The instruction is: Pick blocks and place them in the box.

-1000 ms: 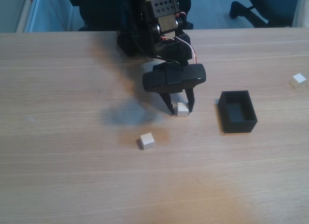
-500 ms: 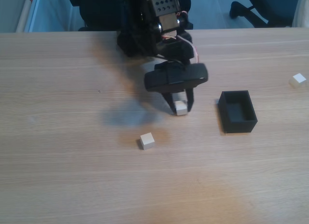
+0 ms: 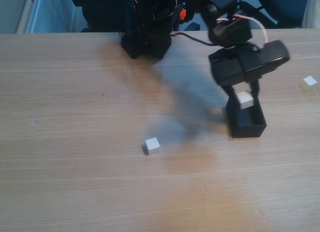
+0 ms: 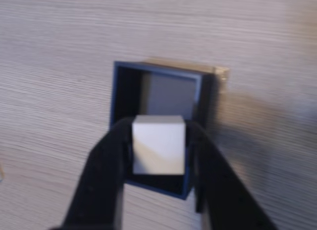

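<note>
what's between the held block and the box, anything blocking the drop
Nothing visible. The gripper is shut on a white block directly above the open box. In the wrist view the box interior under the block looks empty, and only air separates them. The other two blocks lie on the table, well clear.

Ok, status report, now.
Gripper shut on one block, hovering above the box. Two blocks on table. Nothing in the way.
</note>
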`<state>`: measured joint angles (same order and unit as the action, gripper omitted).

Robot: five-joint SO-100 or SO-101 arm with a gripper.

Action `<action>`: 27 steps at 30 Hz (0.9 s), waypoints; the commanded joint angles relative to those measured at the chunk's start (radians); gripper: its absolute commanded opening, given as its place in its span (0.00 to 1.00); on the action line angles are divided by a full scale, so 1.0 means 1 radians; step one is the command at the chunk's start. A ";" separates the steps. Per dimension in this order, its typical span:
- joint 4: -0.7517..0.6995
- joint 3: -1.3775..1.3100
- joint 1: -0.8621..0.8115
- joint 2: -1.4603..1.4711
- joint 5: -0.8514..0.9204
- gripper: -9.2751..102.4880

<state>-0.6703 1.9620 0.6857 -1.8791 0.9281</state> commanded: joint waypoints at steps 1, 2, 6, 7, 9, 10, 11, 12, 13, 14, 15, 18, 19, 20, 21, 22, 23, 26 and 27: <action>-0.029 -0.117 0.037 0.028 -0.014 0.08; -0.031 -0.126 0.044 0.037 -0.015 0.08; -0.028 -0.126 0.048 0.060 -0.011 0.12; -0.025 -0.120 0.043 0.060 0.002 0.14; -0.017 -0.110 0.032 0.060 0.018 0.17; -0.014 -0.104 0.026 0.058 0.028 0.18; -0.012 -0.098 0.021 0.057 0.034 0.19; -0.012 -0.094 0.017 0.055 0.040 0.19; -0.012 -0.087 0.012 0.054 0.044 0.20; -0.012 -0.083 0.008 0.051 0.048 0.20; -0.012 -0.078 0.002 0.051 0.048 0.20; -0.028 -0.067 -0.014 0.037 0.049 0.18; -0.034 -0.060 -0.021 0.026 0.046 0.15; -0.038 -0.046 -0.035 0.009 0.037 0.13; -0.040 -0.025 -0.052 -0.014 0.028 0.10; -0.040 0.003 -0.072 -0.041 0.026 0.08; -0.040 0.041 -0.094 -0.075 0.038 0.08; -0.038 0.189 -0.163 -0.196 0.103 0.08; -0.037 0.245 -0.186 -0.242 0.127 0.08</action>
<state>-0.7087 2.1108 0.5492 -1.9880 1.0078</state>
